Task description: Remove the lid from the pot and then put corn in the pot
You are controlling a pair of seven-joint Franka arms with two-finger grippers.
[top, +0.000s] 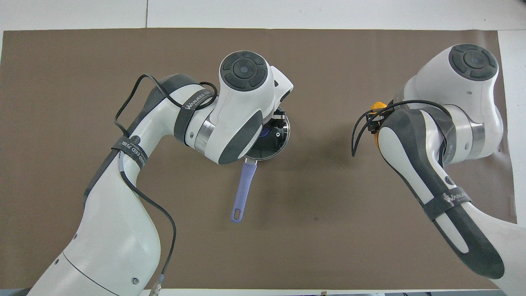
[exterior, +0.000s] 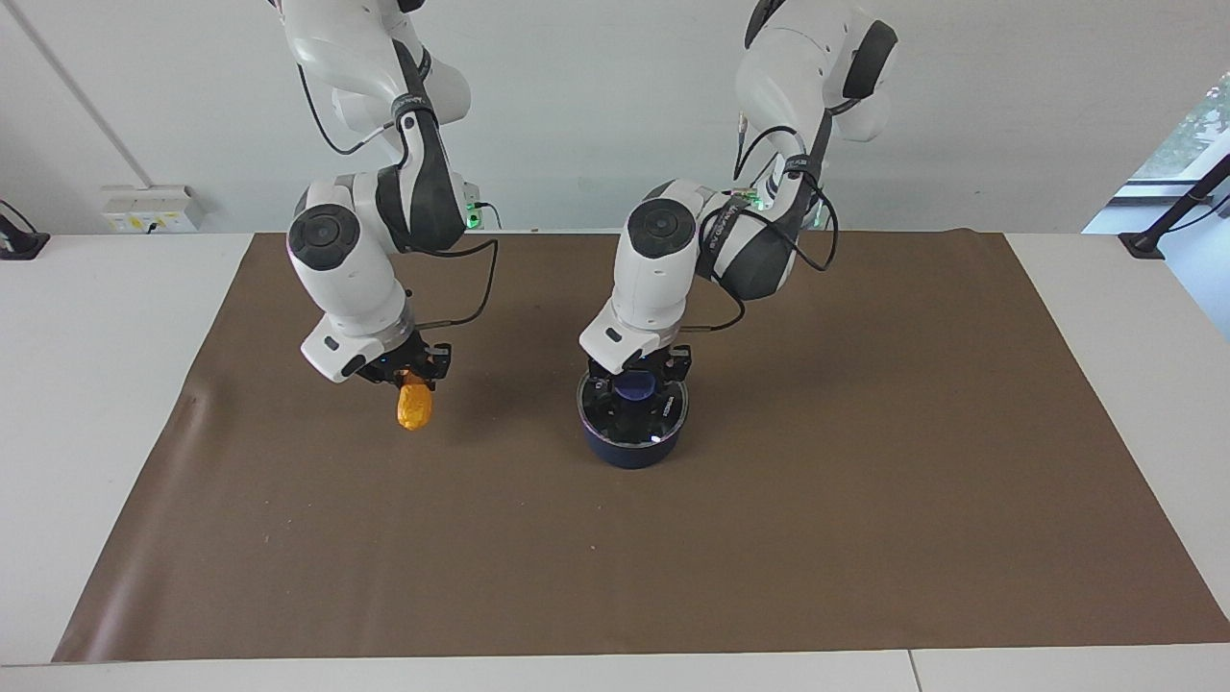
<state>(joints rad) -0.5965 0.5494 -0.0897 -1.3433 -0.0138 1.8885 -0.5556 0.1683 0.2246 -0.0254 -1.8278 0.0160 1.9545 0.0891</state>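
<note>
Brown mat (exterior: 769, 538) under our pot (exterior: 629, 447) mid-table, lid (exterior: 663, 415) on | left gripper (exterior: 636, 383) at knob (exterior: 634, 386), grip unclear | right gripper (exterior: 411, 373) clenches corn (exterior: 414, 407) aloft | risk: loose pinch drops lid

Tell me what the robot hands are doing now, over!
Left gripper around lid knob, lid on pot. Right gripper shut on corn, held above the mat. Nothing blocking.
</note>
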